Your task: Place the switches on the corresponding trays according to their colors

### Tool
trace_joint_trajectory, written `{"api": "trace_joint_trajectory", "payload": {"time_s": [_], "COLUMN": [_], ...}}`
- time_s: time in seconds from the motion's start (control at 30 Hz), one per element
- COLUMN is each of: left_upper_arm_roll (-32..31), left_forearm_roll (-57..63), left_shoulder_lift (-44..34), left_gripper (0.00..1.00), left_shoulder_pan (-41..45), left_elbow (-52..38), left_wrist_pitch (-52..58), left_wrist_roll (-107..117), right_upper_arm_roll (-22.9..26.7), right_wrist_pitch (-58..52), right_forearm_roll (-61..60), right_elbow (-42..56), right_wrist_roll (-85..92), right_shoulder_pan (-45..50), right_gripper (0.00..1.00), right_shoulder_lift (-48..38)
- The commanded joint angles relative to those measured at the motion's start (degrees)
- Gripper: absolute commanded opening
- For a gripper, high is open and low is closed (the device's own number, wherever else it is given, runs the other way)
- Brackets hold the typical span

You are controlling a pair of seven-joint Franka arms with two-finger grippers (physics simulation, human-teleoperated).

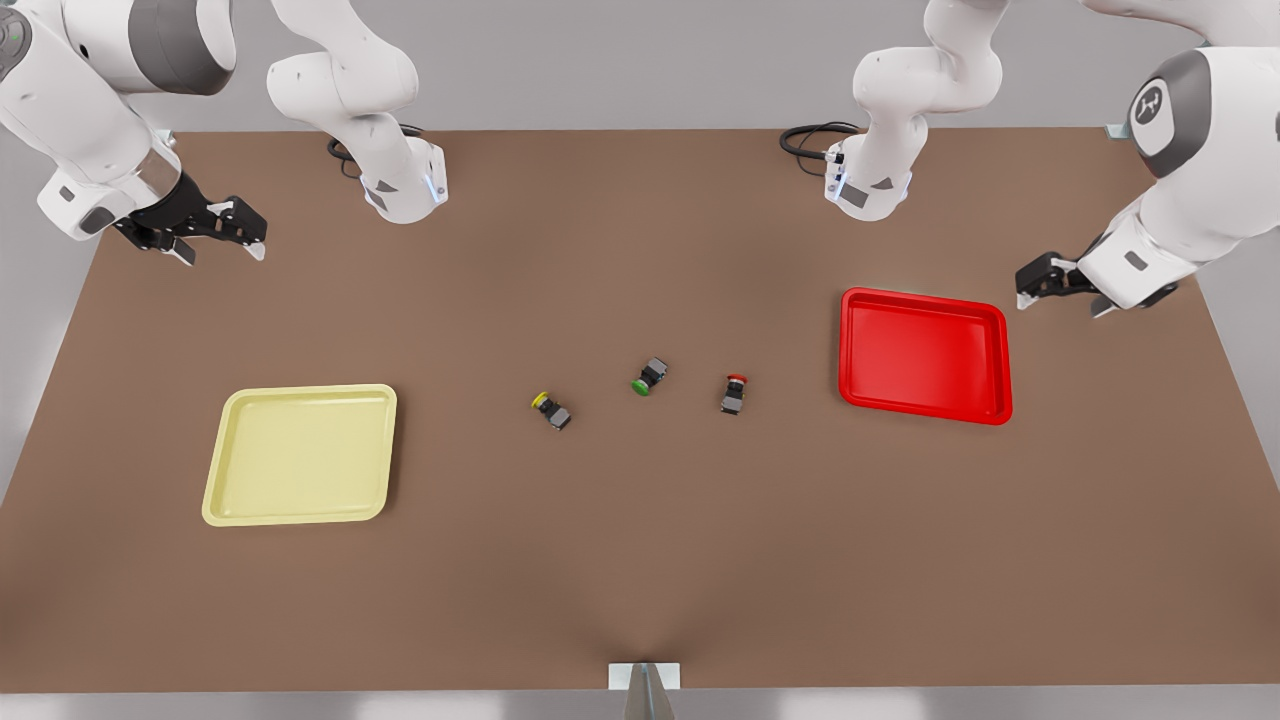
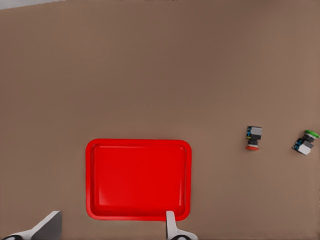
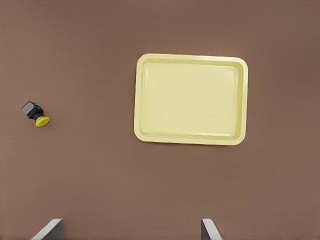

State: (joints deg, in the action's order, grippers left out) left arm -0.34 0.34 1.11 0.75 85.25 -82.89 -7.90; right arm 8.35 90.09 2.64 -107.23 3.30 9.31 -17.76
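- Brown surface [image 1: 640, 560] carried the yellow switch [image 1: 551, 410] and red switch [image 1: 733, 394] near centre, the yellow tray [image 1: 222, 470] at 8 o'clock, the red tray [image 1: 925, 300] at 3 o'clock.
- Left claw [image 1: 1058, 290], open and empty, hovered beside the red tray; right claw [image 1: 215, 245], likewise open, hung at 10 o'clock, probably each serving its nearer tray.

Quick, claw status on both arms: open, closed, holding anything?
Left claw: open, empty, beside the red tray.
Right claw: open, empty, up behind the yellow tray.

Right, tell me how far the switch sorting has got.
Nothing is done yet. The yellow switch and red switch both lie on the table, outside the empty yellow tray and red tray. Nothing is in hand: the left gripper hovers open beside the red tray, the right gripper open beyond the yellow one. Both placements remain.
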Motion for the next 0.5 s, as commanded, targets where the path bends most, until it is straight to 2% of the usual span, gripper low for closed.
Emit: {"api": "trace_joint_trajectory", "payload": {"time_s": [0.0, 0.13, 0.2, 0.23, 0.3, 0.33, 0.4, 0.47], "left_upper_arm_roll": [-0.01, -0.18, -1.41, -5.01, -10.72, -13.36, -16.62, -16.62], "left_forearm_roll": [0.01, -0.07, -0.78, -0.08, -0.07, -0.07, 0.36, 2.83], "left_shoulder_lift": [0.03, 0.29, 1.70, 4.16, 9.69, 11.89, 15.58, 20.07], "left_gripper": [1.00, 1.00, 1.00, 1.00, 1.00, 1.00, 1.00, 1.00], "left_shoulder_pan": [-0.05, -0.05, 0.13, 0.13, 0.22, 0.22, 2.32, 8.74], "left_elbow": [0.00, -0.09, -0.35, -0.53, -2.90, -3.08, -2.90, -2.64], "left_wrist_pitch": [0.01, 0.10, -0.69, -0.96, -1.05, -3.24, -8.69, -14.58], "left_wrist_roll": [-0.01, 0.69, 0.69, 0.96, 6.75, 9.57, 18.35, 28.19], "right_upper_arm_roll": [0.00, 0.00, -1.22, -8.16, -15.55, -20.91, -27.33, -32.52], "right_wrist_pitch": [0.00, 0.09, 1.32, 2.29, 3.08, 3.60, 13.09, 19.77], "right_forearm_roll": [0.00, 0.00, -4.65, -4.57, -4.75, -4.48, -4.66, -4.48], "right_elbow": [0.00, 0.09, 1.14, 5.79, 13.09, 17.84, 18.28, 18.37], "right_wrist_roll": [-0.05, -0.05, 0.21, 0.39, 1.00, 0.65, 1.18, 4.70], "right_shoulder_pan": [0.00, 0.26, 0.53, 0.35, 0.44, 0.35, 0.44, 0.44], "right_gripper": [1.00, 1.00, 1.00, 1.00, 1.00, 1.00, 1.00, 1.00], "right_shoulder_lift": [0.01, 0.18, 2.38, 7.91, 17.58, 23.38, 30.32, 36.56]}}
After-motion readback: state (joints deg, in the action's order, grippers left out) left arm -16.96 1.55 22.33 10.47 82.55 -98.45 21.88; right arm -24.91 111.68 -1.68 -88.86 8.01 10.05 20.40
